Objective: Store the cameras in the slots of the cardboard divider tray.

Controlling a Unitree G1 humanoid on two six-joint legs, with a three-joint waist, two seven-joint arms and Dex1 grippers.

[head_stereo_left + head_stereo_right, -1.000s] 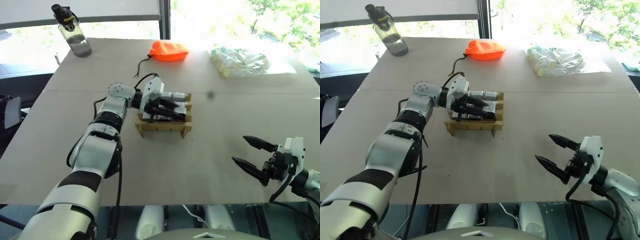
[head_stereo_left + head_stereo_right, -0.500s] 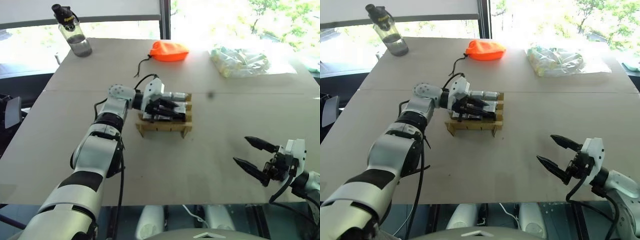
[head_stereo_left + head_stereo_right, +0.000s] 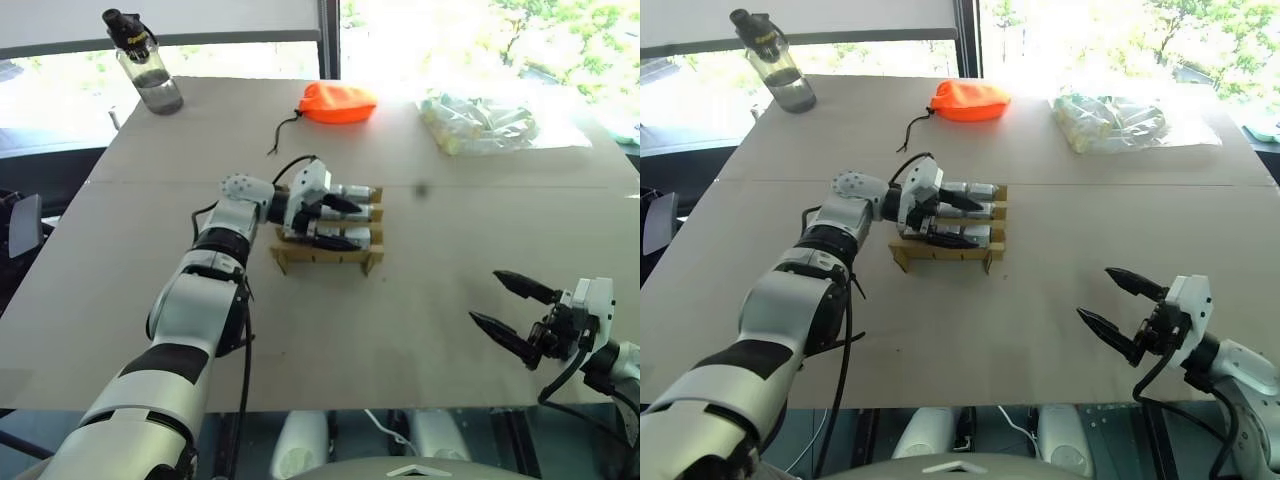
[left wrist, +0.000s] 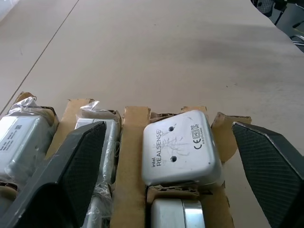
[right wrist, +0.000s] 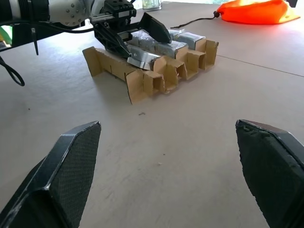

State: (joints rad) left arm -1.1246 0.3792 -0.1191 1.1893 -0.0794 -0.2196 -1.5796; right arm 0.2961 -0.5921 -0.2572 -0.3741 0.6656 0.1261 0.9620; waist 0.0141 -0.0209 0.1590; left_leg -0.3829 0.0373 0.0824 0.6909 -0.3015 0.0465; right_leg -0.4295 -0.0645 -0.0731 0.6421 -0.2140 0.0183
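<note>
The table [image 3: 420, 300] is quiet; the cardboard divider tray [image 3: 327, 257] sits mid-table with cameras [image 4: 180, 147] seated in its slots. The left gripper [image 3: 340, 222], clenched over the tray a second ago, now spreads wide, letting go of the white camera. The right gripper [image 3: 510, 312] hangs released, empty, well apart. That camera looks stored.

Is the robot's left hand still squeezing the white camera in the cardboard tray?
Apart. In the left wrist view, the left gripper has its fingers spread wide, gaps showing either side of the white camera.
</note>
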